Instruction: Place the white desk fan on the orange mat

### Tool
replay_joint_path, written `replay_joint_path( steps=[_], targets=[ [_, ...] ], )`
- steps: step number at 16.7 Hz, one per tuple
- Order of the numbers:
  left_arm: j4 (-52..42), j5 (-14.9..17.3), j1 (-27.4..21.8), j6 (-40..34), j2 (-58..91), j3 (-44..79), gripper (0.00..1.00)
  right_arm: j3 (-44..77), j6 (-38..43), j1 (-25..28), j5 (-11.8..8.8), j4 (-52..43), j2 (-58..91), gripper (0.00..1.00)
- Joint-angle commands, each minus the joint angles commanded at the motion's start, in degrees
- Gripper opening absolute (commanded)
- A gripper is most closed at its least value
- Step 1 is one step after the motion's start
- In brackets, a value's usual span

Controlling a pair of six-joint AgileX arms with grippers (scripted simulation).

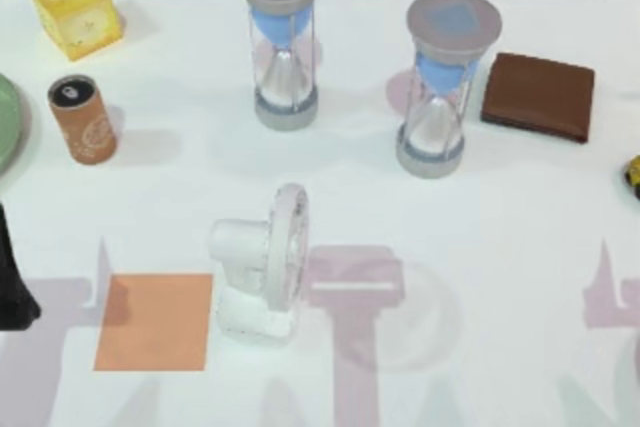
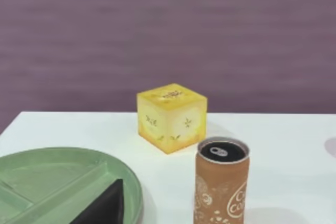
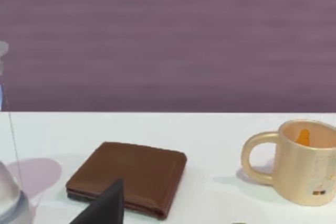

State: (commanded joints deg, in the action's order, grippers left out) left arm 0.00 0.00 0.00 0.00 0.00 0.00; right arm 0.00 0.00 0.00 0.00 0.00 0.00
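Observation:
The white desk fan (image 1: 262,269) stands upright near the middle of the table, its round grille edge-on and its base touching nothing. The orange mat (image 1: 155,321) lies flat just left of the fan, bare, with a small gap between them. My left gripper (image 1: 18,299) is parked at the table's left edge, left of the mat; one dark finger (image 2: 106,207) shows in the left wrist view and nothing is held. My right gripper is outside the top view; one dark finger (image 3: 106,207) shows in front of the wallet, holding nothing.
Two blue-and-grey hourglasses (image 1: 281,39) (image 1: 446,82) stand behind the fan. A brown wallet (image 1: 539,96) lies at the back right and a cream mug (image 3: 304,160) beside it. A yellow cube (image 1: 77,12), an orange can (image 1: 83,119) and a green plate (image 2: 47,179) sit at the back left.

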Motion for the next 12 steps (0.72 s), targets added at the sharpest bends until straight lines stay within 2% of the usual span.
replay_joint_path(
  steps=[3,6,12],
  targets=[
    [-0.55,0.02,-0.28,-0.16,0.57,0.52,1.0,0.0,0.0,0.0,0.0,0.0,0.0,1.0],
    [-5.53,0.08,-2.66,-1.69,5.93,5.64,1.0,0.0,0.0,0.0,0.0,0.0,0.0,1.0],
    [-25.16,0.0,-11.85,-8.77,31.54,30.01,1.0,0.0,0.0,0.0,0.0,0.0,0.0,1.0]
  ],
)
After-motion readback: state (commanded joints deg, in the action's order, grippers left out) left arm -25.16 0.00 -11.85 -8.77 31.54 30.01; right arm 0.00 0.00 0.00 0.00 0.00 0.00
